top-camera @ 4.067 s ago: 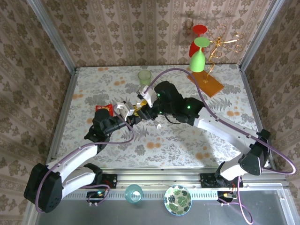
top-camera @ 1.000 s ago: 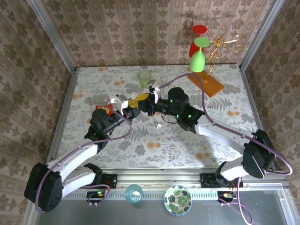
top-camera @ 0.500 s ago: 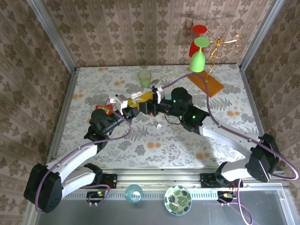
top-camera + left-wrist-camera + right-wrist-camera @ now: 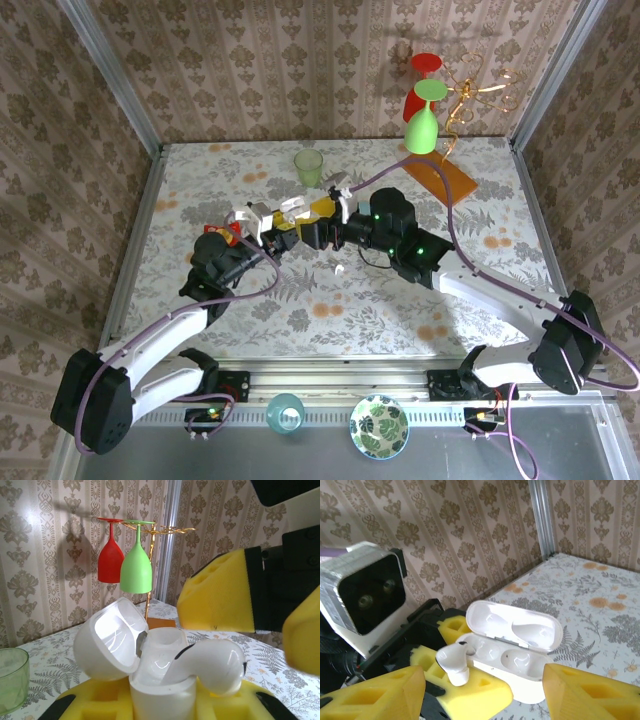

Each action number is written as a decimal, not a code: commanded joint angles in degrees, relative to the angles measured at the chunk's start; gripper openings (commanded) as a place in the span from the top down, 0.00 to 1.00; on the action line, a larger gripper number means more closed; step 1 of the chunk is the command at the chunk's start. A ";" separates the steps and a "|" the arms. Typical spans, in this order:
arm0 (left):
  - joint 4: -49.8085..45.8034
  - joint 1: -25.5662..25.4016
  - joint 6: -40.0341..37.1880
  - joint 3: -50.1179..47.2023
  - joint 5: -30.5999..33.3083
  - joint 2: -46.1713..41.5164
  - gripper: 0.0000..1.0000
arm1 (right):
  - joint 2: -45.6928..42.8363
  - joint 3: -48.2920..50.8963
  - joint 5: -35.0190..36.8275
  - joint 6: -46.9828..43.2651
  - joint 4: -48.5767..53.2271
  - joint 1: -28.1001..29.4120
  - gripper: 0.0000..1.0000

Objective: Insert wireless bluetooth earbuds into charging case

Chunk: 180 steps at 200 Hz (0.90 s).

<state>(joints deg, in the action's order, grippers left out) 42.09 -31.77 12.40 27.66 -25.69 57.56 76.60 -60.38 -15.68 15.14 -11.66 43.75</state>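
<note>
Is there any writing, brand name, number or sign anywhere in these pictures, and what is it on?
No text can be read anywhere.
The charging case: plain glossy white, no brand or mark showing.
The earbud: plain white, no lettering showing.
The small red item on the table: it may carry print, but it is too small to read.
</note>
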 commanded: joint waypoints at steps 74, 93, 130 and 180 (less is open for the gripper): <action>2.30 0.21 -0.45 1.87 -2.57 -0.94 1.00 | 2.43 -3.57 2.74 0.55 4.06 -1.02 0.39; 2.30 0.21 -0.54 1.94 -2.94 -0.94 1.00 | 2.33 -3.77 2.94 1.02 4.01 -1.36 0.39; 2.56 0.17 -0.63 1.87 -3.57 -0.39 1.00 | 2.59 -4.31 2.89 1.69 3.51 -1.65 0.40; 2.80 0.13 -0.71 1.79 -4.31 -0.33 1.00 | 2.79 -5.36 2.67 1.95 3.92 -2.11 0.40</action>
<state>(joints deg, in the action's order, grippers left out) 42.06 -31.46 12.40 27.66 -27.83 57.58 78.56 -63.09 -14.15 16.51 -8.54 42.13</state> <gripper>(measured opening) 0.219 0.602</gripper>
